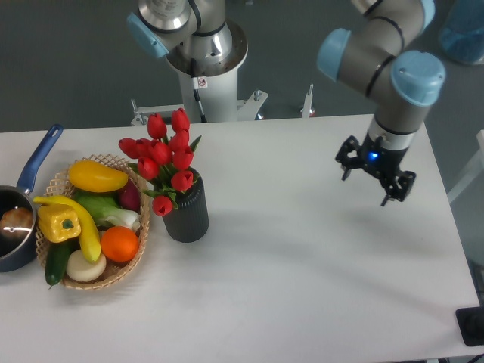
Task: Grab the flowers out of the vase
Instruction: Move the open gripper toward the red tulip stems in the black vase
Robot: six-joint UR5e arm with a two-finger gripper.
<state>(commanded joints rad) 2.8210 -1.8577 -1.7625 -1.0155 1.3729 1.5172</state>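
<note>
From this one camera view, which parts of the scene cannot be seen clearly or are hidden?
1. Flower stems: hidden inside the vase; only the flowers show above its rim.
2. Pot: cut off by the left image edge; its contents are too small to identify.
3. Basket: its bottom is covered by the produce.
4. Gripper: the finger pads are too small to make out.
5. Black object at the lower right: cut off by the edge.

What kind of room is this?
Probably a robot lab: a white table with a robot arm's gripper above it, and props such as flowers and a basket of vegetables.
</note>
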